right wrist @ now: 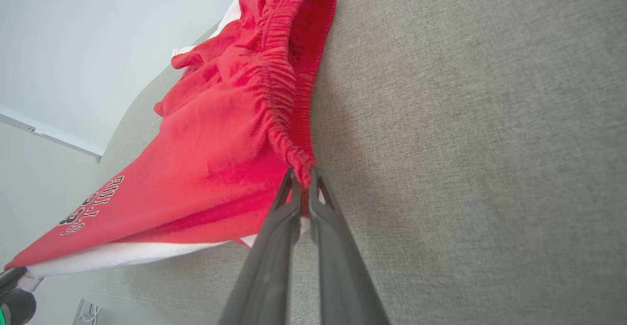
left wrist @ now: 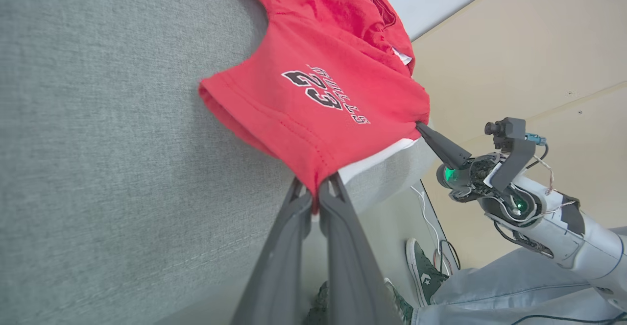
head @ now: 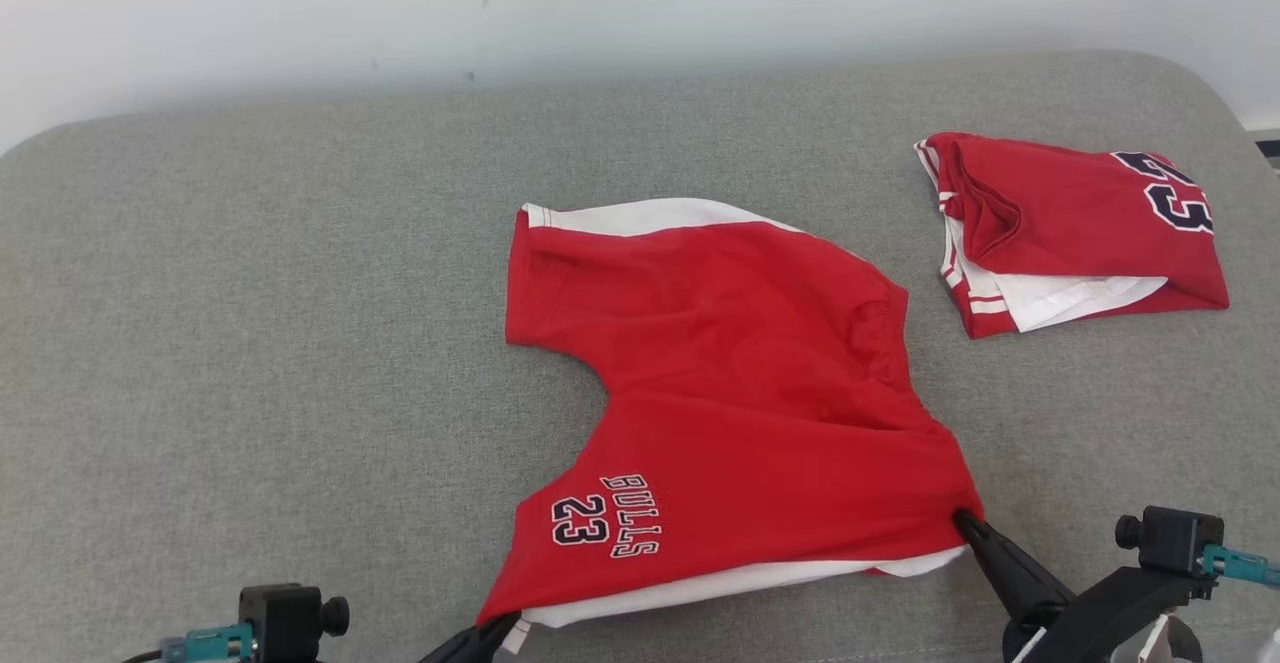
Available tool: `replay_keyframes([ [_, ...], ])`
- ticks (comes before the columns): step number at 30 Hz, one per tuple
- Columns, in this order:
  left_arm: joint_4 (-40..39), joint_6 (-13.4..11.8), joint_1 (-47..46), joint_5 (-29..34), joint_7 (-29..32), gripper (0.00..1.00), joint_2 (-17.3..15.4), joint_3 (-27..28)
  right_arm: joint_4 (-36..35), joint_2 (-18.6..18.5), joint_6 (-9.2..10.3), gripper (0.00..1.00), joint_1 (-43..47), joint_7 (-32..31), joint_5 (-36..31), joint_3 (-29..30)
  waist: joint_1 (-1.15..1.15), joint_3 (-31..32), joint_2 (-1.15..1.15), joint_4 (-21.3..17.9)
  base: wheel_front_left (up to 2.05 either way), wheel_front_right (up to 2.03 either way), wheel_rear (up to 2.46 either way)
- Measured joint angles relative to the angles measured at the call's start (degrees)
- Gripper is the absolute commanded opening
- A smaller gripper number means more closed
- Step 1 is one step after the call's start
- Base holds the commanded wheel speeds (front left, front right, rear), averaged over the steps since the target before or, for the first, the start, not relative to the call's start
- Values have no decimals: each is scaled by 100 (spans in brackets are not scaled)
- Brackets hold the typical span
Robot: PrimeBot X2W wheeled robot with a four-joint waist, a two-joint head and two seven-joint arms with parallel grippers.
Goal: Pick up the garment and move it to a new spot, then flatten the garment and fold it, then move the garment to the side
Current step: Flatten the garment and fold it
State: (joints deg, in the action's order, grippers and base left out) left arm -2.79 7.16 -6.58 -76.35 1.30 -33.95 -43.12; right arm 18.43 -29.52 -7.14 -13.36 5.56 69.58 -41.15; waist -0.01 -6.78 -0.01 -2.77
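The garment point(head: 730, 383) is a pair of red shorts with white side stripes and "BULLS 23" print, spread on the grey cushion. My left gripper point(head: 497, 625) is shut on the near leg-hem corner at the bottom of the head view; the left wrist view shows the red hem point(left wrist: 313, 168) pinched between its fingers point(left wrist: 316, 187). My right gripper point(head: 965, 521) is shut on the near waistband corner; the elastic waistband point(right wrist: 289, 99) runs up from its fingertips point(right wrist: 303, 178) in the right wrist view. The cloth is stretched between both grippers along the cushion's front edge.
A second red garment point(head: 1070, 228), folded, with a "23" print, lies at the back right of the cushion point(head: 250, 343). A white wall stands behind. In the left wrist view a person's green sneaker point(left wrist: 426, 271) and jeans are on the floor beside the cushion.
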Motion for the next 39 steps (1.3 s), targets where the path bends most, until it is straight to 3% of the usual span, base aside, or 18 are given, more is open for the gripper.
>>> replay_keyframes([
  [9, -111, -1, -413, 91, -204, 0, 133, 305, -456, 69, 14, 0, -195, 166, -10, 122, 1, -87, 0, 12, 0, 0, 0],
  [18, 62, -16, -1365, 89, -400, 0, 405, 771, -584, 326, 167, 0, -736, 203, 233, 458, 2, -494, 1, -51, 0, 0, 0],
  [26, 336, -54, -1774, 90, -400, 0, 286, 1005, -388, 521, 421, 0, -1167, -105, 357, 398, 2, -946, 1, -164, 0, 0, 0],
  [31, 349, -10, -1771, 87, -396, 0, 177, 1051, -221, 521, 682, 0, -1101, -148, 356, 389, 2, -1196, 1, -224, 0, 0, 0],
  [39, 235, -7, -1794, 77, -519, 0, 98, 1230, -366, 657, 711, 0, -1107, -193, 465, 487, 2, -1375, 1, -283, 0, 0, 0],
])
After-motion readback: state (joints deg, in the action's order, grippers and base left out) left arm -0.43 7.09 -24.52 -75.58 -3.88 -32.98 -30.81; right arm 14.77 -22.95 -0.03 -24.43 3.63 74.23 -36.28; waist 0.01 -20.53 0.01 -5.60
